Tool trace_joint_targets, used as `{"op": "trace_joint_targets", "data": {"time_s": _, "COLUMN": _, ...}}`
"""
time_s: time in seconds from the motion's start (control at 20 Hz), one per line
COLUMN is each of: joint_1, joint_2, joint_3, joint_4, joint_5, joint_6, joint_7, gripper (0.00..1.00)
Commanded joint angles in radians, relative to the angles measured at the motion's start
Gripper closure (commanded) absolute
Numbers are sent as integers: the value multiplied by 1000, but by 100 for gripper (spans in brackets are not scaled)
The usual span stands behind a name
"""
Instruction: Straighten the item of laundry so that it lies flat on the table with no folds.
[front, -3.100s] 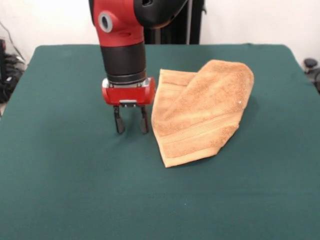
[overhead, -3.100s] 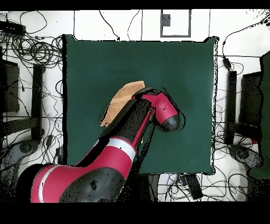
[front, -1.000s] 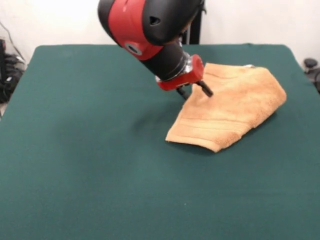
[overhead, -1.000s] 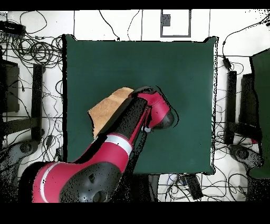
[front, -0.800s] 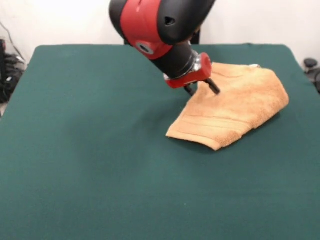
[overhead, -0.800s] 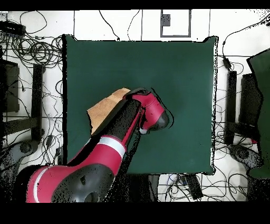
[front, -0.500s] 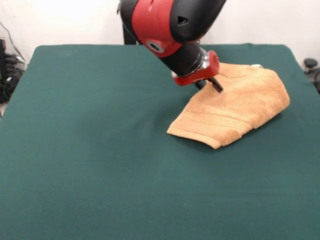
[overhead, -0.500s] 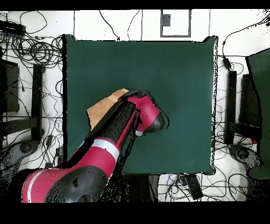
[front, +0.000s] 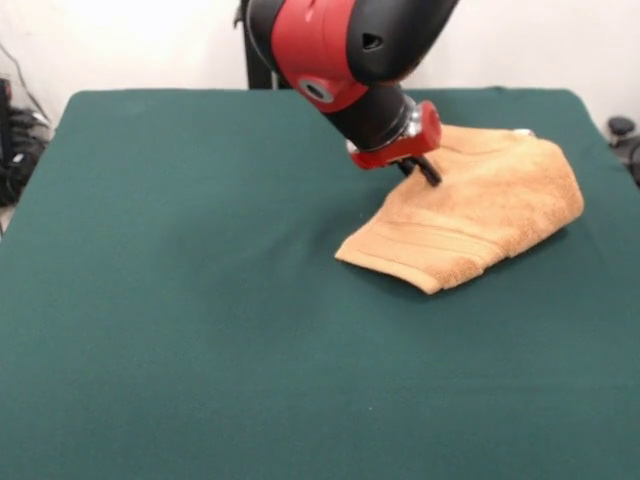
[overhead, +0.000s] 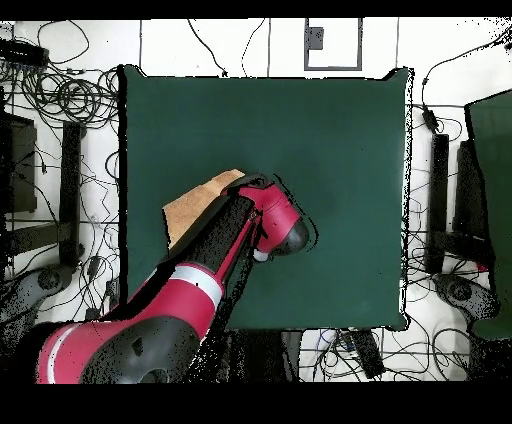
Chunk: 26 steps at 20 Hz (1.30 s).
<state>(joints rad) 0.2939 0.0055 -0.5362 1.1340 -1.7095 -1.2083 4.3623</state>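
The orange-tan towel (front: 480, 215) lies folded over on itself at the right side of the dark green table (front: 200, 300), with its band stripe near the front edge. My gripper (front: 420, 172) comes down from the red and black arm onto the towel's upper left part and is shut on a pinch of the cloth. In the overhead view the towel (overhead: 190, 212) shows at the table's (overhead: 330, 150) left side, mostly covered by the arm, and the gripper itself is hidden under the arm.
The table's right edge (front: 600, 130) is close to the towel. Cables and stands (overhead: 60, 100) lie on the floor around the table. A second green surface (overhead: 495, 200) stands off to the right in the overhead view.
The arm has moved right and slightly toward the far side of the table in the front view. The towel has shifted a little right with it, and the fingers stand closer together.
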Motion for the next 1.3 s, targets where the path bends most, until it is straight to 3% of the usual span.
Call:
{"op": "trace_joint_targets", "data": {"time_s": 0.05, "joint_1": 28, "joint_2": 110, "joint_3": 135, "joint_4": 34, "joint_5": 89, "joint_6": 89, "joint_7": 352, "gripper": 100}}
{"op": "trace_joint_targets", "data": {"time_s": 0.3, "joint_1": 82, "joint_2": 266, "joint_3": -83, "joint_4": -88, "joint_5": 72, "joint_6": 65, "joint_7": 364, "gripper": 100}}
{"op": "trace_joint_targets", "data": {"time_s": 0.4, "joint_1": 67, "joint_2": 340, "joint_3": -181, "joint_4": -148, "joint_5": 87, "joint_6": 57, "joint_7": 366, "gripper": 100}}
{"op": "trace_joint_targets", "data": {"time_s": 0.65, "joint_1": 66, "joint_2": 405, "joint_3": -217, "joint_4": -201, "joint_5": 112, "joint_6": 143, "joint_7": 357, "gripper": 100}}
{"op": "trace_joint_targets", "data": {"time_s": 1.0, "joint_1": 66, "joint_2": 463, "joint_3": -244, "joint_4": -237, "joint_5": 168, "joint_6": 151, "joint_7": 354, "gripper": 100}}
{"op": "trace_joint_targets", "data": {"time_s": 1.3, "joint_1": 83, "joint_2": 566, "joint_3": -409, "joint_4": -215, "joint_5": 332, "joint_6": 42, "joint_7": 375, "gripper": 100}}
